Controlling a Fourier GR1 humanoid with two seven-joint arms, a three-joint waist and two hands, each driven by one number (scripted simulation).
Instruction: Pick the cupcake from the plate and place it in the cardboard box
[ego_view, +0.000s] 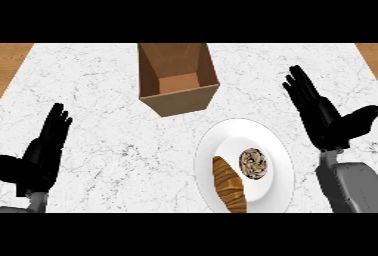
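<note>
Brown-and-cream swirl: the cupcake (255, 163) sits on the plate (221, 137), untouched, down and to the inside of the right robot hand (319, 117), near it but apart.
Neighbour: a croissant (229, 184) lies just beside the cupcake on the same plate, on the side away from the right robot hand.
Right robot hand: wide, fingers straight, holding nothing, hanging above the desk (96, 95) beside the plate's far rim.
Box: the cardboard box (177, 77) stands open-topped, ahead of the plate, between the two hands; nothing shows inside it.
Left robot hand: (43, 150) wide and flat, resting near the view's left edge, well apart from plate and box.
Progress: nothing done as far as can be seen; reaching, grasping, lifting, carrying and releasing all remain.
Next, by my judgement: the right robot hand is the nearer one for the pick, and must avoid the croissant.
</note>
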